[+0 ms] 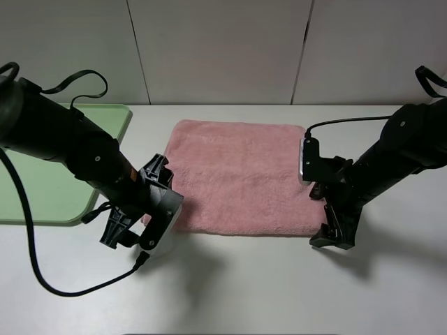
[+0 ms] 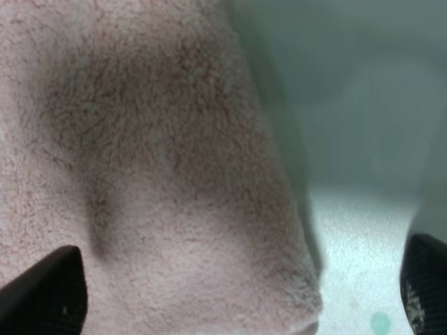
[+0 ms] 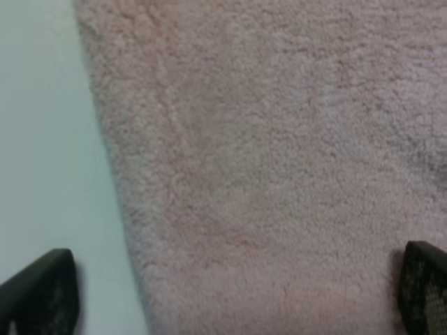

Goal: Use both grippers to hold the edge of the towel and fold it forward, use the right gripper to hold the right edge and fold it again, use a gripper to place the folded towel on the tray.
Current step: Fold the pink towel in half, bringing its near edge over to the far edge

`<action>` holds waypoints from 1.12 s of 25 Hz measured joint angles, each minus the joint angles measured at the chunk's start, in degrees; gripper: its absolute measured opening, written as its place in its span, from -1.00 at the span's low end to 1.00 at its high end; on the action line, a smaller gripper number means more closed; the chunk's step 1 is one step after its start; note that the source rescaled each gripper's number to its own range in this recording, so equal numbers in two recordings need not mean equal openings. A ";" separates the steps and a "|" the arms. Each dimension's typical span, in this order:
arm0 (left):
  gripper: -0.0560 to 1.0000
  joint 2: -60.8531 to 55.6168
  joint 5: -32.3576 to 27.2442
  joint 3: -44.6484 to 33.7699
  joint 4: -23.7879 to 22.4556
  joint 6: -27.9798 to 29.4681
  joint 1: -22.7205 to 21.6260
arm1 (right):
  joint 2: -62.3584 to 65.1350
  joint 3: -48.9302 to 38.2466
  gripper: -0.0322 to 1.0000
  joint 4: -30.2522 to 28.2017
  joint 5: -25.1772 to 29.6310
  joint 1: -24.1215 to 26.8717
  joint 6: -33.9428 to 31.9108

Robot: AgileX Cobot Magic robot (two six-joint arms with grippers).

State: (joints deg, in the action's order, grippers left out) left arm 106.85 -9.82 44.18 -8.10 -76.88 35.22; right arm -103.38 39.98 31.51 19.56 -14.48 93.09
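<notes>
The pink towel (image 1: pixel 241 178) lies flat on the tabletop (image 1: pixel 279 293), apparently unfolded, with the left claw (image 1: pixel 136 243) and right claw (image 1: pixel 334 237) both open at its near corners, gripping nothing, so 2 folds and the move to the green tray (image 1: pixel 42 202) are not yet done.

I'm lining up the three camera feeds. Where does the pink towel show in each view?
Exterior high: the towel lies flat in the middle of the table.
Left wrist: it fills most of the picture, one corner showing.
Right wrist: it fills most of the picture, one straight edge showing.
Shared landmark: the pale table bordering the towel's edge.
</notes>
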 joint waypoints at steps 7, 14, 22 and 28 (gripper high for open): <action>0.81 0.00 0.00 0.00 -0.05 0.00 0.00 | 0.00 0.00 1.00 0.00 0.00 0.00 -0.40; 0.81 0.00 0.00 0.00 -0.05 0.00 0.00 | 0.00 -1.43 1.00 0.00 -2.26 0.00 -0.59; 0.75 0.01 -0.10 0.00 -0.05 0.00 0.00 | 1.28 -6.33 1.00 2.07 -8.65 0.00 -1.85; 0.72 0.06 -0.21 0.00 -0.05 0.00 0.00 | 1.28 -6.36 1.00 2.27 -8.82 0.00 -1.90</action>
State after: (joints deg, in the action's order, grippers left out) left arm 106.91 -10.03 44.18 -8.15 -76.88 35.22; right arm -102.10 33.62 33.78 10.74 -14.48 91.19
